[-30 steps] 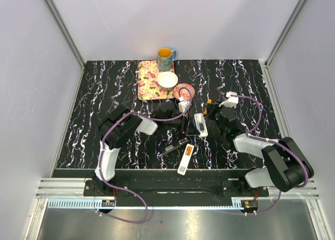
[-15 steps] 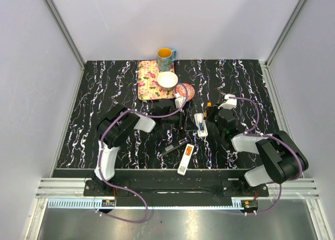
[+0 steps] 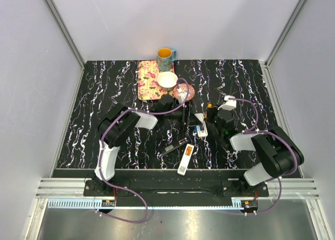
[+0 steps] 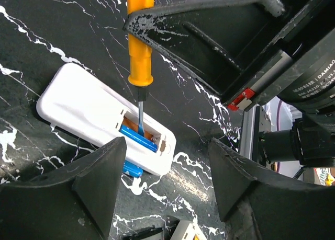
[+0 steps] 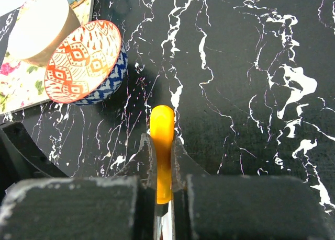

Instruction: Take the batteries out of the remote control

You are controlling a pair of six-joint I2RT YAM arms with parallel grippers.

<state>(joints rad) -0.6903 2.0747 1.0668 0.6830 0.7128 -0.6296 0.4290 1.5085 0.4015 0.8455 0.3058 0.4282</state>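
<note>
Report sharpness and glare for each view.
Top external: even light, sheen on the metal ledge, small parts tiny. Left wrist: remote, blue battery and screwdriver crisp, left fingers soft. Right wrist: right fingers blurred, patterned bowl sharp.

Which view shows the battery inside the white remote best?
Left wrist view: the blue battery lies plainly in the open compartment of the remote, the screwdriver tip at it. In the top view it is too small to tell; the right wrist view misses it.

Both arms converge mid-table over white remote; orange screwdriver at R arm's tip. Second white remote and black remote lie nearer bases. Far side — floral tray w/ white bowl; mug behind.
</note>
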